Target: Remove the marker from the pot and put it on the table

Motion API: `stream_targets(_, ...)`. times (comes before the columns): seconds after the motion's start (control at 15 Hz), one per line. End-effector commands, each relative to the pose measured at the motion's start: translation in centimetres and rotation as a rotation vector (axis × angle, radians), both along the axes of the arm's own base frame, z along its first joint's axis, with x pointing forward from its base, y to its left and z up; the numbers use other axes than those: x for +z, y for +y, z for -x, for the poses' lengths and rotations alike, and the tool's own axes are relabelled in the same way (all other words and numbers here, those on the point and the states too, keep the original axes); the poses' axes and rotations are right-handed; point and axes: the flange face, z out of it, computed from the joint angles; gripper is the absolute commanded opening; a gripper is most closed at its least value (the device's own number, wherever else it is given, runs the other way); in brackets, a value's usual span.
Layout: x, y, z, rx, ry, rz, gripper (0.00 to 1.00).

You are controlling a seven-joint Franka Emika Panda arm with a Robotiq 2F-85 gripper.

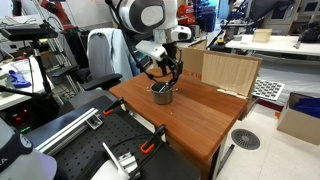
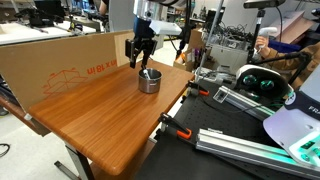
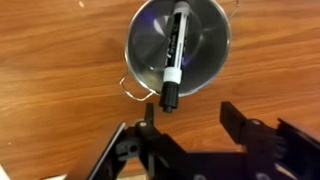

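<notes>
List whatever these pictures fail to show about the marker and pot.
Thin dark marker: in both exterior views too small to make out inside the small round silver metal pot.
Marker's print: blurred in the wrist view.
Pot's upper rim: cut off by the wrist view's top edge.

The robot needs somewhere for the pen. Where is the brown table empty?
The long stretch of table from the pot to the near edge, along the cardboard box, is bare. It is crowded only at the pot, where the open gripper hangs over the marker.
</notes>
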Motion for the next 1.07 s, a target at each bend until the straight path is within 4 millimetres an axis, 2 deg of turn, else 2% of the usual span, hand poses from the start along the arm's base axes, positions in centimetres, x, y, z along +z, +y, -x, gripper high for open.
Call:
stream_targets(0.0, 0.6, 0.1, 0.4, -0.009, -0.024, 0.004, 1.0)
stream_targets(0.4, 0.5, 0.0, 0.5, -0.012, -0.019, 0.005, 1.0)
stream_targets(0.47, 0.5, 0.0, 0.5, -0.012, -0.018, 0.005, 0.75)
stream_targets(0.53, 0.4, -0.1, 0.5, -0.013, -0.015, 0.005, 0.74)
stream_targets(1.0, -0.5, -0.9, 1.2, -0.034, 0.013, 0.004, 0.2)
